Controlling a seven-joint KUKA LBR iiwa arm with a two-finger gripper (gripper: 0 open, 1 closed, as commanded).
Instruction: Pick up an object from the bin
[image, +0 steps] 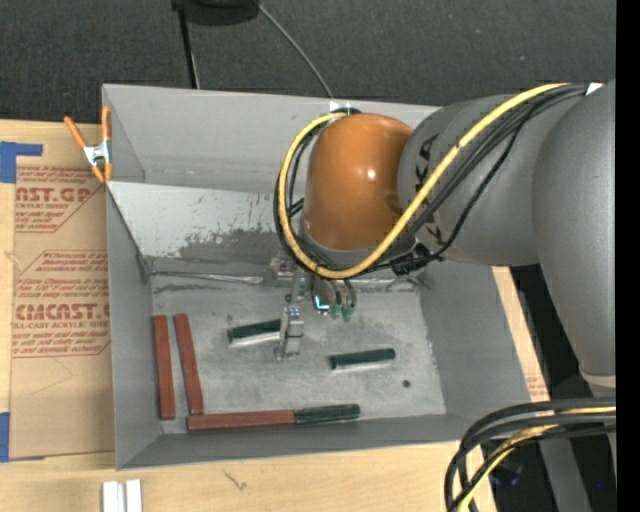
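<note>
Near the frame's centre, we are hanging our gripper (291, 343) just beside the right end of a dark green stick (252, 331); wide or narrow, we cannot tell.

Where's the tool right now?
In the camera view the tool is low over the middle of the bin floor, at the right end of a dark green bar; a second dark green bar lies farther right.

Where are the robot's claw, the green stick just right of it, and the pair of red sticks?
gripper (291, 340): camera view, at its lower tip.
green stick (362, 359): camera view, its middle.
red sticks (163, 368): camera view, left stick's middle.
</note>
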